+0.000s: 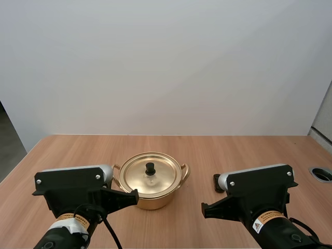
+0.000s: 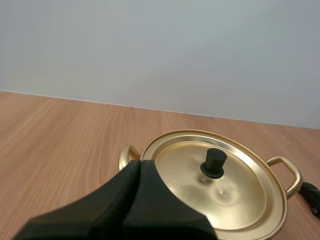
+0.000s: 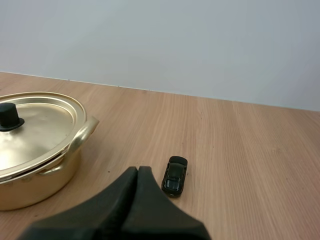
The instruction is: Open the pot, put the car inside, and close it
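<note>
A gold pot [image 1: 150,194] stands mid-table with its lid [image 1: 150,175] on, a black knob [image 1: 150,168] on top. A small black toy car [image 1: 217,182] lies on the wood to the pot's right. My left gripper [image 1: 136,194] is shut, its tip just left of the pot's near side; in the left wrist view the joined fingers [image 2: 142,172] end at the lid's left edge, by the left handle. My right gripper [image 1: 203,207] is shut, just short of the car; in the right wrist view its fingers [image 3: 137,175] end left of the car [image 3: 175,182], with the pot [image 3: 37,165] beside it.
A round grey grommet [image 1: 321,174] sits in the wooden table [image 1: 78,155] at the far right edge. A plain white wall stands behind the table. Bare wood lies left of the pot and beyond it.
</note>
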You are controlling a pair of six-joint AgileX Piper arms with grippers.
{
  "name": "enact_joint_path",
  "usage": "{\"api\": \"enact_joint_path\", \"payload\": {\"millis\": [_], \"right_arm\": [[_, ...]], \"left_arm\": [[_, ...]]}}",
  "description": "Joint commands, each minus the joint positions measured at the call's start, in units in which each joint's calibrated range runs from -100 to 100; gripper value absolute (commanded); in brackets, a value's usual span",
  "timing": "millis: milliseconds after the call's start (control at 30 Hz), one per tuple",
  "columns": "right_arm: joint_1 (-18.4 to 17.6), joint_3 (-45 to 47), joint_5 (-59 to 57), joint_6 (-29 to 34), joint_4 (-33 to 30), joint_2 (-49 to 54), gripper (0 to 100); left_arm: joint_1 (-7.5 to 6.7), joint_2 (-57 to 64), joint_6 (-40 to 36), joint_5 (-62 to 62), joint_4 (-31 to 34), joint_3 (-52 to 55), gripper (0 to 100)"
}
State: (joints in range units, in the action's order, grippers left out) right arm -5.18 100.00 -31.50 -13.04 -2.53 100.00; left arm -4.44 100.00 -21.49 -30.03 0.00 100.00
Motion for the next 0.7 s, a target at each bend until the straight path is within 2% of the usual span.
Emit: {"api": "enact_joint_path", "payload": {"millis": [0,367,467,533,667], "right_arm": [[0.01,0.0,0.08,0.0,0.17,0.0,0],[0.01,0.0,2.46,-0.57,-0.02,0.0,0],[0.01,0.0,5.97,-0.72,-5.17,0.0,0],[0.01,-0.1,5.83,0.0,-5.77,-0.68,0],[0.08,-7.19,0.63,4.07,-5.63,-4.73,0]], "left_arm": [[-0.03,0.0,0.01,0.02,0.0,0.0,0],[-0.03,0.0,0.03,0.03,-0.49,0.0,0],[-0.03,0.0,5.49,0.06,1.0,0.0,0],[-0.03,0.0,6.91,0.06,0.55,-0.64,0],[-0.03,-2.2,8.8,2.07,0.55,-5.94,0]]}}
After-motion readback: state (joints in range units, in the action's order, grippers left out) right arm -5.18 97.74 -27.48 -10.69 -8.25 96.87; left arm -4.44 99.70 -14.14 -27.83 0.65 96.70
